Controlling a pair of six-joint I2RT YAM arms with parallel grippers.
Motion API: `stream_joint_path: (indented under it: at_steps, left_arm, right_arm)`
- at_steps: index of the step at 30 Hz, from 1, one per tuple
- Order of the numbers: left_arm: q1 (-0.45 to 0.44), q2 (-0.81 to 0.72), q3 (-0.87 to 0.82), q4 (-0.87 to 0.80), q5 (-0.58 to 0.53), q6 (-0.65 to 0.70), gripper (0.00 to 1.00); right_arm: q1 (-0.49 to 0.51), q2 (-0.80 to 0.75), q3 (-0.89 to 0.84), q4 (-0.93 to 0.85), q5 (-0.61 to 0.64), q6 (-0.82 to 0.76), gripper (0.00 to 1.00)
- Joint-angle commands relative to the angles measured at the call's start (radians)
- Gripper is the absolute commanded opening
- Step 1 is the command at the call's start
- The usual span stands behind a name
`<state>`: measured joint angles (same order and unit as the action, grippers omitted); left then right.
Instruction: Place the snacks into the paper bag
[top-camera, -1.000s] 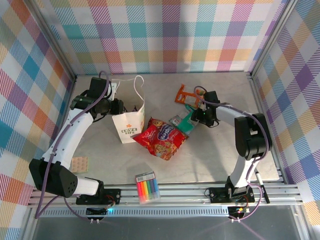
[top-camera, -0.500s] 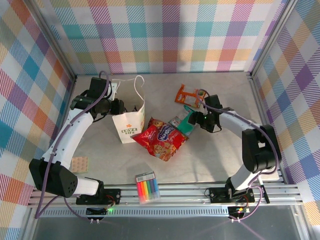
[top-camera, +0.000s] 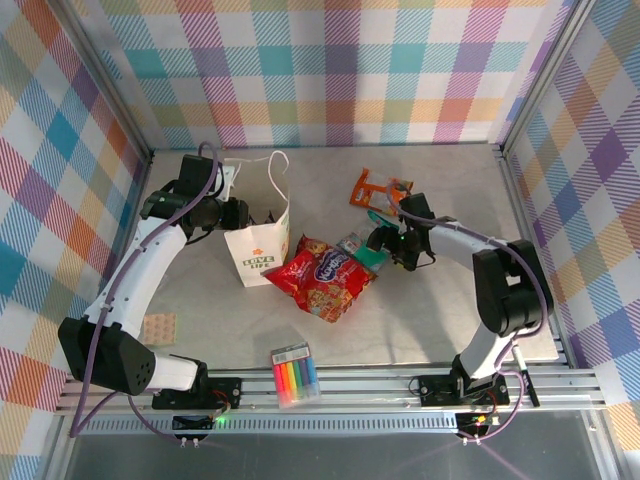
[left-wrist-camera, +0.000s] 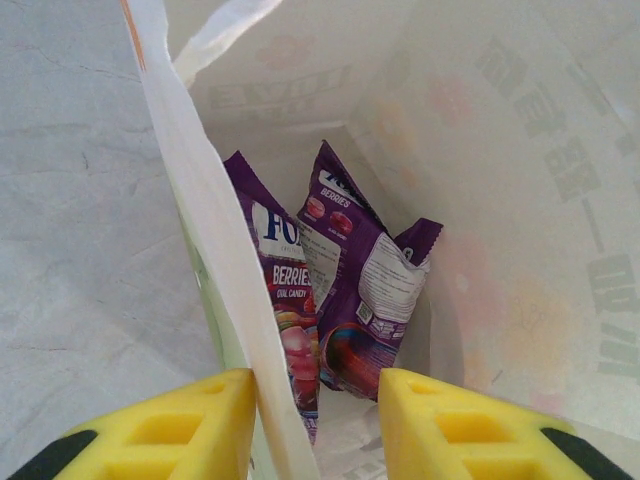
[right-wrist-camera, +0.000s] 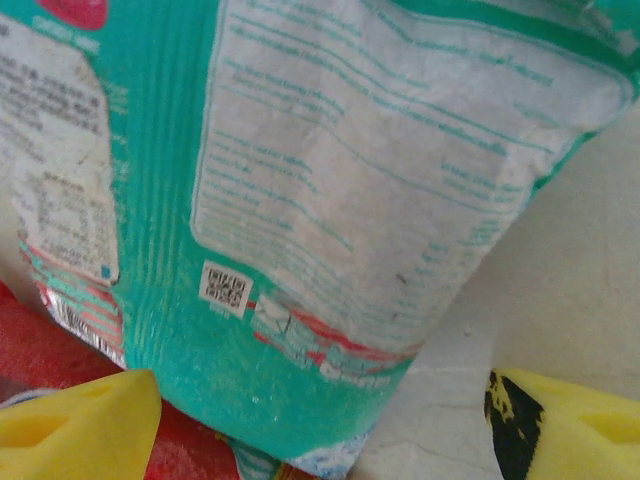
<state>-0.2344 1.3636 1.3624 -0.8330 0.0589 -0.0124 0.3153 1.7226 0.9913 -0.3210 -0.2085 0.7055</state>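
Note:
The white paper bag (top-camera: 258, 240) stands open at the left. My left gripper (top-camera: 245, 215) straddles its rim. In the left wrist view the bag's wall (left-wrist-camera: 200, 230) rests against my left finger (left-wrist-camera: 170, 425) with a wide gap to the other one, so the left gripper (left-wrist-camera: 315, 420) is open. Two purple packets (left-wrist-camera: 285, 270) (left-wrist-camera: 370, 280) lie inside. My right gripper (top-camera: 385, 245) hovers open over the teal-and-white packet (top-camera: 362, 250) (right-wrist-camera: 300, 200), whose lower corner lies between the spread fingers (right-wrist-camera: 80, 430). The teal packet overlaps the large red packet (top-camera: 322, 275). An orange packet (top-camera: 372, 188) lies behind.
A clear pack of rainbow markers (top-camera: 294, 375) lies near the front edge. A tan square pad (top-camera: 158, 328) sits at the left by the left arm's base. Checked walls close in the table on three sides.
My right gripper has moved left and closer over the teal packet, and its jaws have spread wider. The left arm and the bag have stayed still.

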Motion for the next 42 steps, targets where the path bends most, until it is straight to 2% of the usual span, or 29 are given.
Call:
stream_joint_path:
  at_steps: [1,7,17,36,42]
  left_arm:
    - [-0.017,-0.020,0.005,-0.006,0.004,0.008,0.37]
    - [-0.017,-0.015,-0.006,-0.005,0.004,0.010,0.37]
    - [-0.017,-0.017,-0.017,-0.003,-0.005,0.008,0.37]
    - [-0.017,-0.015,-0.002,0.007,0.001,-0.007,0.37]
    - [-0.017,-0.020,0.003,0.007,-0.002,-0.013,0.37]
  right_arm:
    - [0.015,0.040,0.029,0.063,-0.031,0.077,0.84]
    - [0.027,0.103,0.058,0.085,-0.035,0.113,0.79]
    - [0.028,0.148,0.107,-0.001,0.028,0.100,0.46]
    - [0.027,0.069,0.153,-0.197,0.241,-0.042,0.18]
    - [0.026,0.054,0.189,-0.224,0.261,-0.078,0.15]
